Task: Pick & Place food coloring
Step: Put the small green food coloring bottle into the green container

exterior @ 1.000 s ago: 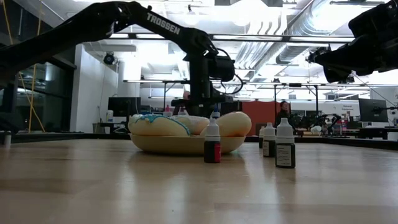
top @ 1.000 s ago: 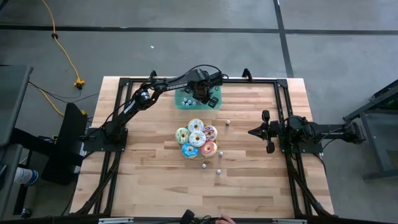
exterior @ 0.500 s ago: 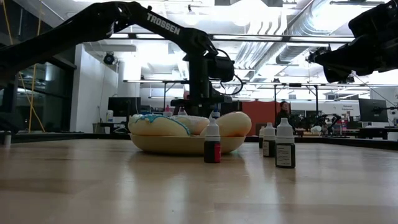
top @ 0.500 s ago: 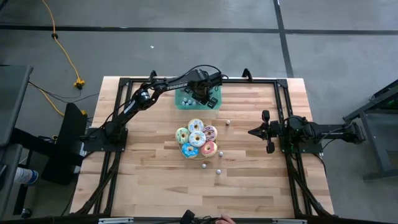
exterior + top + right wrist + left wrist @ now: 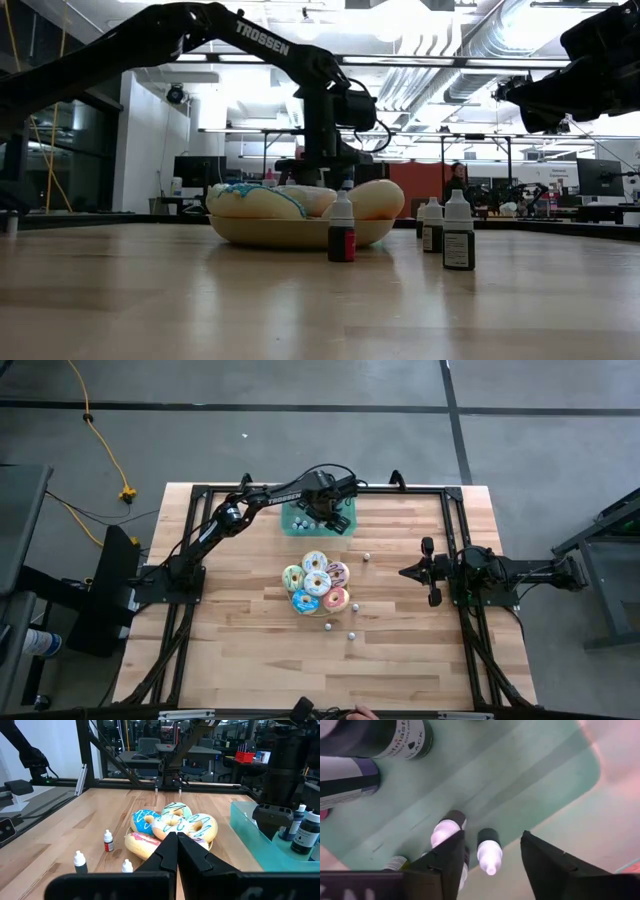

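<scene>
The teal tray (image 5: pixel 343 526) sits at the table's far side, with several food coloring bottles standing in it. My left gripper (image 5: pixel 322 512) hangs over it, pointing down, open. In the left wrist view its fingers stand on either side of a white-capped bottle (image 5: pixel 489 851) that stands on the tray floor (image 5: pixel 520 775), with a gap on each side. A second bottle (image 5: pixel 446 829) stands by one finger. Loose bottles stand on the table (image 5: pixel 366 557) (image 5: pixel 354 604) (image 5: pixel 351 635). My right gripper (image 5: pixel 404 572) waits shut at the table's right.
A plate of frosted donuts (image 5: pixel 316 582) fills the table's middle, between the tray and the near loose bottles (image 5: pixel 341 232) (image 5: pixel 459 232). Dark-labelled bottles (image 5: pixel 405 740) stand deeper in the tray. The right wrist view shows three loose bottles (image 5: pixel 108 841) beside the donuts.
</scene>
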Motion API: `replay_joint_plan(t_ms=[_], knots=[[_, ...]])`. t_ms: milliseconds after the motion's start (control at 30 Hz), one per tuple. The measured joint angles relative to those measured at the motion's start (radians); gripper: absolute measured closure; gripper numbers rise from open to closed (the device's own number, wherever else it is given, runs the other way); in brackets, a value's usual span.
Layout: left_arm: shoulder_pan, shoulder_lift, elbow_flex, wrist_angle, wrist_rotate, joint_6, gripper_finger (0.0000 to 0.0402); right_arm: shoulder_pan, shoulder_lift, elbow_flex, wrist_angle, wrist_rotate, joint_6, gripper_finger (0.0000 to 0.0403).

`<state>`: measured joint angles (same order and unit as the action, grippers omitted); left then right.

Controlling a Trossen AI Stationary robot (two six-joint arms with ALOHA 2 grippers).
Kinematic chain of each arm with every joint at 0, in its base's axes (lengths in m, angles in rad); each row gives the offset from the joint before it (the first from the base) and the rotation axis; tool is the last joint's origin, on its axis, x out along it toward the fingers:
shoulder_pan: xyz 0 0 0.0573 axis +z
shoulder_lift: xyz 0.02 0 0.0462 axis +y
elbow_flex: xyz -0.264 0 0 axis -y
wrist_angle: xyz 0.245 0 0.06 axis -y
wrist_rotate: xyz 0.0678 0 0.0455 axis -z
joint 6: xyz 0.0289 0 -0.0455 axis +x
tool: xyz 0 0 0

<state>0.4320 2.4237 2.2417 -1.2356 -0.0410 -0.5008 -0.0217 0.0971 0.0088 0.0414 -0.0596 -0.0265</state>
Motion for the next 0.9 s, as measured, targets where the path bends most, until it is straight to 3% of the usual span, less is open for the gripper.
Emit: replay_joint_plan(t_ms=[167, 533, 900], knots=[[0.000, -0.006, 0.000, 0.006, -0.001, 0.022, 0.0199, 0.000, 0.000, 0.000, 0.000, 0.000, 0.000, 0.0402], [-0.006, -0.085, 0.001, 0.044, -0.003, 0.094, 0.0198, 0.000, 0.000, 0.000, 0.000, 0.000, 0.000, 0.0402], [-0.075, -0.101, 0.025, 0.208, 0.195, 0.538, 0.0198, 0.000, 0.000, 0.000, 0.000, 0.000, 0.000, 0.0402]])
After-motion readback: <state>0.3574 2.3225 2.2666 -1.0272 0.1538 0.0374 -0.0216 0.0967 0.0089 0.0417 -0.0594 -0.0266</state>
